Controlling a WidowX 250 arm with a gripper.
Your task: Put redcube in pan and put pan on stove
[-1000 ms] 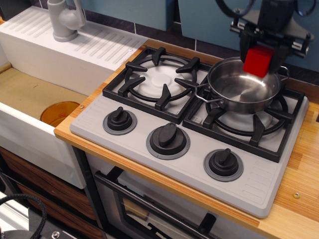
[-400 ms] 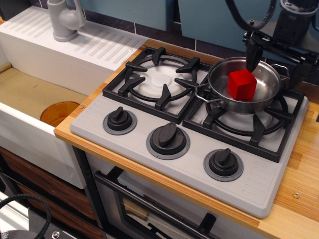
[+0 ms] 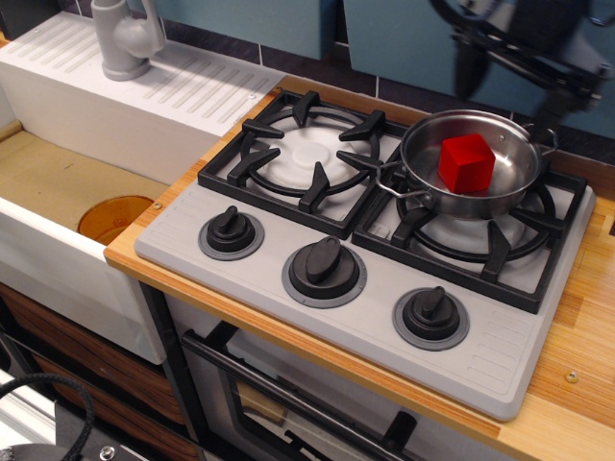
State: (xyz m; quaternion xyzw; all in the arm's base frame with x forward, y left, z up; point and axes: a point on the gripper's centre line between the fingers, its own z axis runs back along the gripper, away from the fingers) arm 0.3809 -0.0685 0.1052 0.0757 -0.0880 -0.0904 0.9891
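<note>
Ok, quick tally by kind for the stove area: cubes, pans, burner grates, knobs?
Red cube: 1, lying in the pan
Pan: 1, on the right grate
Burner grates: 2, left and right
Knobs: 3, left, middle, right
Total: 7

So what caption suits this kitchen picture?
Red cube resting in steel pan on the stove's right burner, pincer raised clear.

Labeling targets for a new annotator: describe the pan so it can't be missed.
Start at the grey two-burner stove set in the wooden counter. The pan sits on its right grate: the only shiny steel round thing, with a redcube inside.
</note>
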